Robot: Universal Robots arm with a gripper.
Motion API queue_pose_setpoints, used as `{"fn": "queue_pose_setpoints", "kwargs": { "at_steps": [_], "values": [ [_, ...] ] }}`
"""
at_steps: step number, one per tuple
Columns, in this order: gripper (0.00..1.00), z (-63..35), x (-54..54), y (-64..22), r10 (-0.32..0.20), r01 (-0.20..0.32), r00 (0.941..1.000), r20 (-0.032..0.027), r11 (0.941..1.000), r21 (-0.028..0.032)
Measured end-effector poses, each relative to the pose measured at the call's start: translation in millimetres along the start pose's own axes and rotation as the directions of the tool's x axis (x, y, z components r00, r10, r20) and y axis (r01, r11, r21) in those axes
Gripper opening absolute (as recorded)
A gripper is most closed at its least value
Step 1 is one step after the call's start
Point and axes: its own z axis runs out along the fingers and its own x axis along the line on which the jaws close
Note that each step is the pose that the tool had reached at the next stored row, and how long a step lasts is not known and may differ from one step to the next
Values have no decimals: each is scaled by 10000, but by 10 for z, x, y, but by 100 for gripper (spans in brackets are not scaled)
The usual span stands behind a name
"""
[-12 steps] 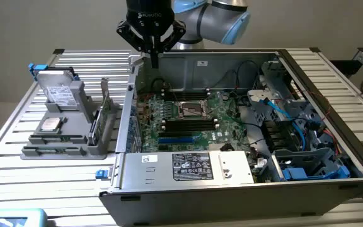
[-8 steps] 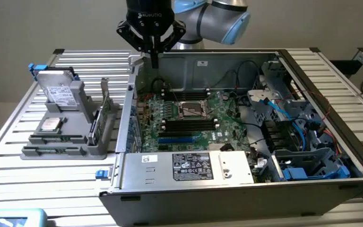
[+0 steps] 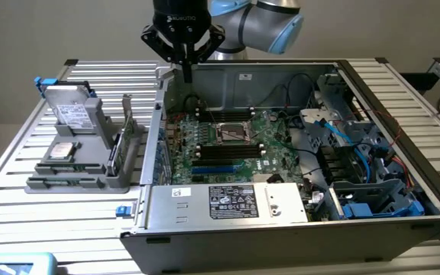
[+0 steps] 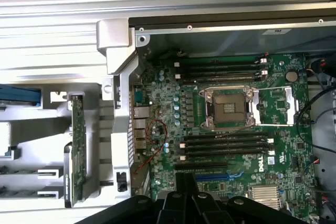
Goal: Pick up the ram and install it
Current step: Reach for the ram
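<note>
My gripper (image 3: 187,73) hangs above the left part of the open computer case (image 3: 297,229), over its motherboard, with its fingers shut together and nothing between them. In the wrist view the gripper (image 4: 184,184) looks down on the motherboard (image 4: 173,103), whose black memory slots (image 4: 223,146) lie on both sides of the bare processor socket (image 4: 228,108). The ram (image 3: 69,168), a narrow green stick, stands on its long edge in the front of the grey holder (image 3: 75,186), far toward the exterior view's left of the gripper.
The grey holder also carries a hard drive (image 3: 73,112), a silver processor chip (image 3: 59,150) and an upright green card with a metal bracket (image 3: 121,143) (image 4: 79,150). Inside the case are a power supply (image 3: 231,201), blue cables (image 3: 361,154) and drive cages (image 3: 373,200).
</note>
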Motion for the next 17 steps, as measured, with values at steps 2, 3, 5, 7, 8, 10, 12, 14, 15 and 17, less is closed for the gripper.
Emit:
{"fn": "queue_pose_setpoints", "kwargs": {
  "at_steps": [2, 3, 5, 7, 8, 10, 12, 14, 15, 17],
  "values": [
    [11, 3, 11, -5, 1, -1, 10000, -3, 10000, 0],
    [11, 4, 30, -8, 0, 0, 10000, -4, 10000, 1],
    [11, 4, 66, -21, 1, -1, 10000, -20, 10000, 2],
    [11, 4, 105, -33, 3, -3, 10000, -65, 10000, 4],
    [11, 5, 133, -39, 4, -4, 10000, -83, 10000, 5],
    [11, 7, 197, -51, 5, -5, 9999, -106, 10000, 6],
    [11, 14, 262, -67, 5, -5, 9999, -118, 10000, 9],
    [11, 27, 335, -85, 5, -5, 9999, -122, 10000, 11],
    [11, 33, 372, -94, 6, -6, 9999, -123, 10000, 13],
    [11, 46, 448, -109, 5, -5, 9999, -127, 10000, 21]
  ]
}}
